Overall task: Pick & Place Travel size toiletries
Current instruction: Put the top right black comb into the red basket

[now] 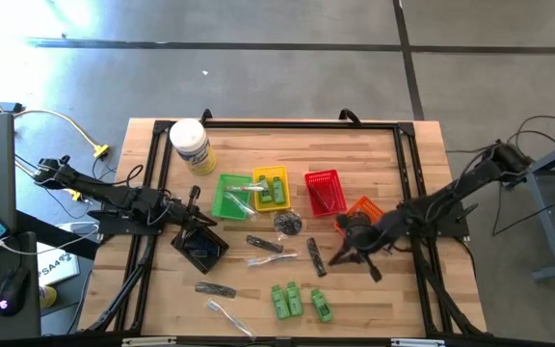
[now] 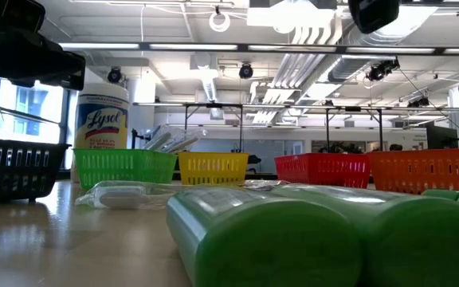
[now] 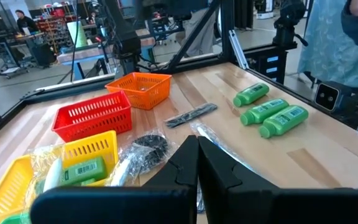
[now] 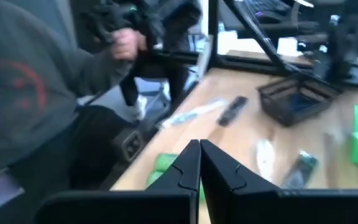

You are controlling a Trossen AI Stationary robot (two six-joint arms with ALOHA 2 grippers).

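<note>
Wooden butcher-block table (image 1: 393, 173), framed by black rails, bearing the whole sorting layout. At its far edge stands a large white jar (image 1: 190, 145) with a yellow label, a smooth cylinder set apart from the work.

Baskets, all rigid plastic lattice, sit in a loose row across the middle so either arm can reach them: green basket (image 1: 229, 198), yellow basket (image 1: 271, 189), red basket (image 1: 324, 191), orange basket (image 1: 364, 208), and a black basket (image 1: 198, 247) below the left arm. The green and yellow ones already hold a few wrapped pieces.

The travel size toiletries lie loose on the near half of the table, apparently waiting to be sorted: three glossy green bottles (image 1: 298, 301) side by side, slim black sticks (image 1: 314, 256), clear-wrapped sticks (image 1: 227, 316) with crinkled film, and a dark round piece (image 1: 288, 223) just beside the yellow basket.

Left gripper (image 1: 194, 196) hovers over the table's left side, near the black basket, fingers pressed together, empty. Right gripper (image 1: 347, 253) hangs just beside the orange basket, fingers likewise closed on nothing, likely between picks.
</note>
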